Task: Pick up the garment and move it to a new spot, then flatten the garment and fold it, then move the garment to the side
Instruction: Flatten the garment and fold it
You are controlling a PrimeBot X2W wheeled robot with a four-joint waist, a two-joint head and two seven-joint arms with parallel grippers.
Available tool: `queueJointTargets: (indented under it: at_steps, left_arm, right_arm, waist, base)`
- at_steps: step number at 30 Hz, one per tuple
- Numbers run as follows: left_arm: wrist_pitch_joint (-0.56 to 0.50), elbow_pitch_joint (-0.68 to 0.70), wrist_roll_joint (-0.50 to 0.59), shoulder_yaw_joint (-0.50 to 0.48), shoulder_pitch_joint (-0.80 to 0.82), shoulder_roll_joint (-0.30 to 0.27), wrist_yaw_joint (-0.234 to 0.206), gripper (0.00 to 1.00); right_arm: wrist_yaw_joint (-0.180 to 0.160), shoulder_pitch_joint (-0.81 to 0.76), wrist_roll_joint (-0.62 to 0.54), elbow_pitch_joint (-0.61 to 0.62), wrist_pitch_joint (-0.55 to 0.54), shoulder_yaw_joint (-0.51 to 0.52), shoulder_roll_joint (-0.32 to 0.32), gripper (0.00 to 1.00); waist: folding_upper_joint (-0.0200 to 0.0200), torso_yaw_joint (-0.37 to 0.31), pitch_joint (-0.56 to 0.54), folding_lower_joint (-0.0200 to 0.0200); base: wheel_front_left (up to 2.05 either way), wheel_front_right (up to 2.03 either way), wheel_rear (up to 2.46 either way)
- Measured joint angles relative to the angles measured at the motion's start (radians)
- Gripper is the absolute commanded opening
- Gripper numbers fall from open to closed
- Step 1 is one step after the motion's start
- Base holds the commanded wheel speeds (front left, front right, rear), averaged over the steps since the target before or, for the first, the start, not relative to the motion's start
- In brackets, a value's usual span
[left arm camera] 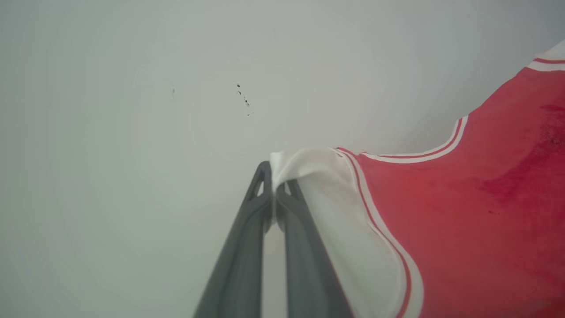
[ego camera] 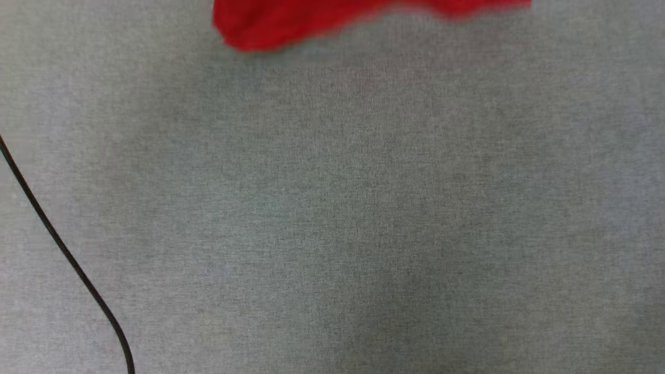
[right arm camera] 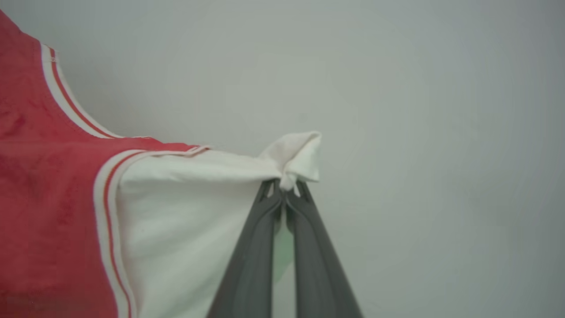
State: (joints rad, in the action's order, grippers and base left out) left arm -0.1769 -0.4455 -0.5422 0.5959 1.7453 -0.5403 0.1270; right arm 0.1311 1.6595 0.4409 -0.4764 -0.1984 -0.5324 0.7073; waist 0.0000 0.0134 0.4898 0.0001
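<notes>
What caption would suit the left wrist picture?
Left gripper shut on the white sleeve of a red garment, held against a pale background.

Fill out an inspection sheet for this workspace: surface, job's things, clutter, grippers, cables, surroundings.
Surface: grey woven-look tabletop.
Job's things: garment, red with white sleeves and striped trim; its red edge is blurred at the top of the head view.
Clutter: nothing seen.
Grippers: left gripper shut on the garment at a white sleeve tip; right gripper likewise on the other sleeve.
Cables: black cable crossing the tabletop, lower left.
Surroundings: plain pale backdrop; dark specks.
</notes>
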Motion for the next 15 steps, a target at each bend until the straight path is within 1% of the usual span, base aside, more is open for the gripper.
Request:
queueJointTargets:
  at_steps: [3, 8, 11, 15]
  left_arm:
    - [0.041, -0.071, -0.002, 0.013, 0.077, 0.021, 0.001, 0.0]
    - [0.108, -0.159, -0.019, 0.037, 0.176, 0.032, 0.002, 0.0]
    - [0.141, -0.199, -0.042, 0.06, 0.184, 0.033, 0.002, 0.0]
    - [0.179, -0.237, -0.079, 0.104, 0.154, 0.021, 0.002, 0.0]
  right_arm:
    - [0.0, 0.071, -0.02, -0.06, 0.026, -0.006, -0.022, 0.0]
    - [0.0, 0.17, -0.045, -0.143, 0.069, -0.035, -0.061, 0.0]
    - [0.0, 0.198, -0.046, -0.194, 0.094, -0.058, -0.084, 0.0]
    - [0.0, 0.191, -0.041, -0.255, 0.138, -0.114, -0.108, 0.0]
  waist:
    - [0.0, 0.0, 0.024, 0.0]
    - [0.0, 0.003, 0.051, 0.0]
    - [0.0, 0.005, 0.062, 0.0]
    - [0.0, 0.01, 0.066, 0.0]
  base:
    - [0.0, 0.0, 0.0]
    - [0.0, 0.0, 0.0]
    - [0.0, 0.0, 0.0]
    - [0.0, 0.0, 0.0]
